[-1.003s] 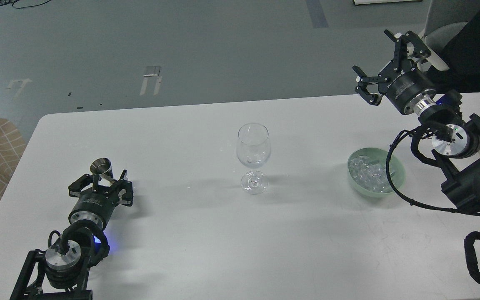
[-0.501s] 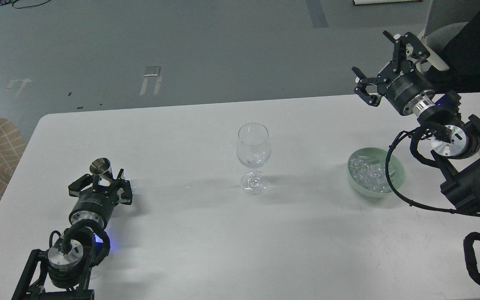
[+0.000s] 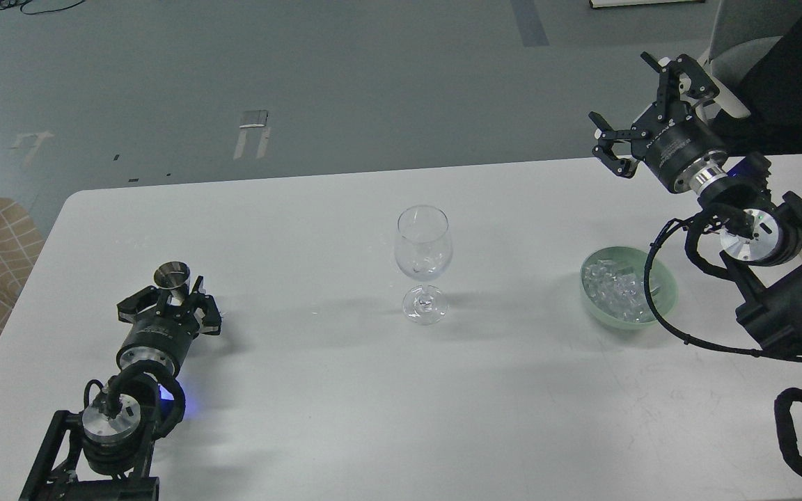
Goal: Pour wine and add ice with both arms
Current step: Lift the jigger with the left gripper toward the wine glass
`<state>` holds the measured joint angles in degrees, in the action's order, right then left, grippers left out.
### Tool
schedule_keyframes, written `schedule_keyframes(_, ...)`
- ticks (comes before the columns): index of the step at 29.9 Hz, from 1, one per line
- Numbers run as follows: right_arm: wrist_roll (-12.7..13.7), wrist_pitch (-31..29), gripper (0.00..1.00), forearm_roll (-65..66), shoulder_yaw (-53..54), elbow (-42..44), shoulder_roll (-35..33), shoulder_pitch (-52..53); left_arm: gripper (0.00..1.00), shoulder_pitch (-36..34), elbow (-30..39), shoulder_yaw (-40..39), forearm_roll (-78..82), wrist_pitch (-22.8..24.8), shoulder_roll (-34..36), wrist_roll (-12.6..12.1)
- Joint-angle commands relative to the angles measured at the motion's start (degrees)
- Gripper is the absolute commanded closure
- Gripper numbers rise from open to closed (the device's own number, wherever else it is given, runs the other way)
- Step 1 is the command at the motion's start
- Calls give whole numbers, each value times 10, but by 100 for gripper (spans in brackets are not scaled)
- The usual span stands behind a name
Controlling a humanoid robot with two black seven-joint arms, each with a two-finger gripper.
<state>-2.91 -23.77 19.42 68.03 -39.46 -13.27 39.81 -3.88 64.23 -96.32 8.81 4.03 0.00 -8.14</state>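
I am viewing a white table (image 3: pixel 345 417) from the head camera, with both arms reaching in from the near corners. My left gripper (image 3: pixel 177 306) is lying low over the near-left part of the table, and its fingers are clenching the stem of a small metal measuring cup (image 3: pixel 172 275), which is standing upright with its open mouth facing up; I cannot tell whether any wine is sitting inside it. A clear wine glass (image 3: pixel 424 261) is standing upright near the middle of the table, well apart from both grippers, and any liquid in its bowl is too faint for me to confirm. On the right side, a pale green bowl (image 3: pixel 665 296) is resting on the table and is holding the ice (image 3: pixel 613 289), a heap of small clear cubes. A black cable from my right arm is looping across the right part of the bowl. My right gripper (image 3: pixel 634 111) is hanging in the air beyond the table's far right edge, above and past the bowl, with its fingers spread wide and gripping nothing.
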Motion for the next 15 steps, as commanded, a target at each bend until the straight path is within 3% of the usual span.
schedule_keyframes(1, 0, 0, 0, 0, 0, 0, 0, 0, 77, -1, -6, 0, 0, 1, 0, 0)
schedule_keyframes(8, 0, 0, 0, 0, 0, 0, 0, 0, 78, -3, -11, -2, -1, 5, 0, 1)
schedule_keyframes(15, 0, 1, 0, 0, 0, 0, 1, 0, 88, -9, -11, -6, -12, 15, 0, 14)
